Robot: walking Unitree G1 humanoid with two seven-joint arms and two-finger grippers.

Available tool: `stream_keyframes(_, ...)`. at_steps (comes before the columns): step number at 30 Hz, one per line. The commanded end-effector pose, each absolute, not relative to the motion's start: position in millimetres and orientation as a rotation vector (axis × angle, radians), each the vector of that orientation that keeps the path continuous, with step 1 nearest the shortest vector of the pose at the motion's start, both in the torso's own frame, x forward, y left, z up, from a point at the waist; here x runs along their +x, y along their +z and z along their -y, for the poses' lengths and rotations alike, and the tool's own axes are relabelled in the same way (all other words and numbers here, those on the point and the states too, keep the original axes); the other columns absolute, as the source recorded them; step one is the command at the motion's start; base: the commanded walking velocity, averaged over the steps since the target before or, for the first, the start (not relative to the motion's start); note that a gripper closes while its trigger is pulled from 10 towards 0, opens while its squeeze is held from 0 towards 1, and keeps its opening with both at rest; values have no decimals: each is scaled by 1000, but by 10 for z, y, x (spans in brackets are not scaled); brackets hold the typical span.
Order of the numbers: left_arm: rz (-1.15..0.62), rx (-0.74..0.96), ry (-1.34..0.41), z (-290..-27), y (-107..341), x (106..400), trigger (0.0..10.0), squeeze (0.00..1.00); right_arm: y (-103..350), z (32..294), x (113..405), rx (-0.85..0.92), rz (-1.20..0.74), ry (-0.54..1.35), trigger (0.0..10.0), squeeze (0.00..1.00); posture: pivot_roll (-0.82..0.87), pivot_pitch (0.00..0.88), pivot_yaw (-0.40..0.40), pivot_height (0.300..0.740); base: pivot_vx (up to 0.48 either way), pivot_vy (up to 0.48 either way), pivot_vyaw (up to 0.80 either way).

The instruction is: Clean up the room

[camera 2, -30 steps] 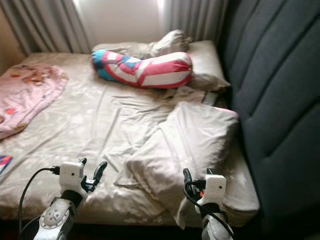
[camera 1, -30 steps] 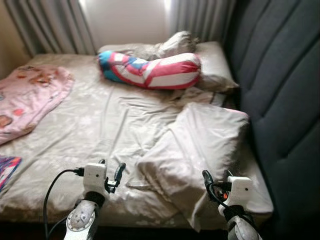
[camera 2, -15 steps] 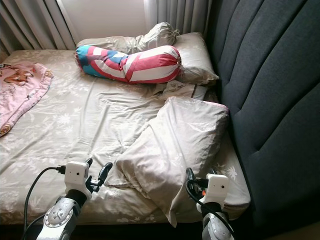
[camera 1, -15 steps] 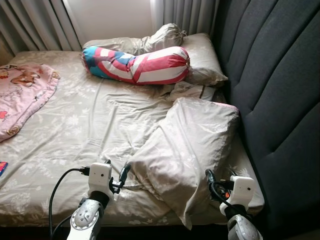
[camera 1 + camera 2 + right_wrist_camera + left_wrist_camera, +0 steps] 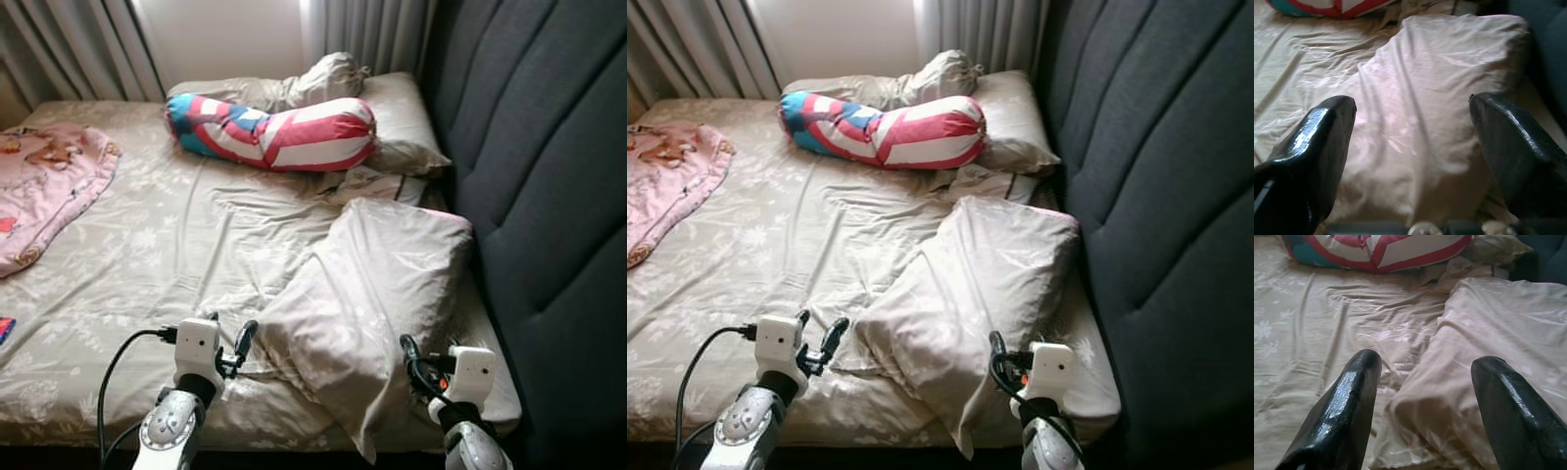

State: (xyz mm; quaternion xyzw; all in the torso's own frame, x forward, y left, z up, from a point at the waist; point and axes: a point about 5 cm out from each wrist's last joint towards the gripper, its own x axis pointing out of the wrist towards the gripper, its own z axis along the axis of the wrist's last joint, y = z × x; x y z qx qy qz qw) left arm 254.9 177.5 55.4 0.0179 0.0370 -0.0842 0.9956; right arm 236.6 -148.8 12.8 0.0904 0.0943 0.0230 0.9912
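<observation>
A beige pillow [image 5: 377, 284] lies askew on the near right part of the bed [image 5: 147, 255], one corner hanging over the front edge. A red, white and blue striped bolster [image 5: 274, 132] rests at the far end against another beige pillow [image 5: 402, 117] and a bunched cloth. A pink blanket [image 5: 44, 186] is spread at the left. My left gripper [image 5: 228, 338] is open, well above the sheet just left of the askew pillow [image 5: 1488, 333]. My right gripper [image 5: 429, 354] is open at that pillow's near right corner, facing along it [image 5: 1415, 112].
A dark grey padded headboard [image 5: 549, 196] rises along the right side. Grey curtains [image 5: 372, 29] hang behind the bed's far end. A small colourful item [image 5: 4, 329] lies at the left edge. Rumpled bare sheet spreads across the middle.
The camera has swung and steadied, so the blur is gone and the whole picture has shifted. Both grippers hold the same open pose. Nothing on the bed has moved.
</observation>
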Motion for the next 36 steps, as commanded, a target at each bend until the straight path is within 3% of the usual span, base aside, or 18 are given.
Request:
stream_keyframes(1, -68, 34, -173, -1768, 582, 2561, 10000, 0, 81, 1474, 2354, 195, -217, 45, 10000, 0, -74, 69, -31, 734, 0, 0, 0)
stream_keyframes(20, -69, 38, -179, -1756, 584, 2571, 10000, 0, -168, 1467, 2358, 211, -357, 33, 10000, 0, -65, 71, -29, 734, 0, 0, 0)
stream_keyframes(21, -69, 39, -180, -1756, 585, 2570, 10000, 0, -171, 1471, 2363, 221, -357, 26, 10000, 39, -65, 71, -29, 734, 0, 0, 0)
stream_keyframes(22, -70, 39, -180, -1758, 585, 2570, 10000, 0, -173, 1476, 2369, 227, -357, 17, 10000, 643, -62, 71, -28, 734, 0, 0, 0)
stream_keyframes(23, -70, 39, -180, -1763, 586, 2570, 10000, 0, -176, 1498, 2392, 240, -362, -4, 10000, 1000, -63, 70, -27, 734, 0, 0, 0)
stream_keyframes(36, -68, 40, -182, -1765, 593, 2573, 10000, 0, -196, 1482, 2550, 273, -407, -17, 10000, 1000, -54, 63, -25, 734, 0, 0, 0)
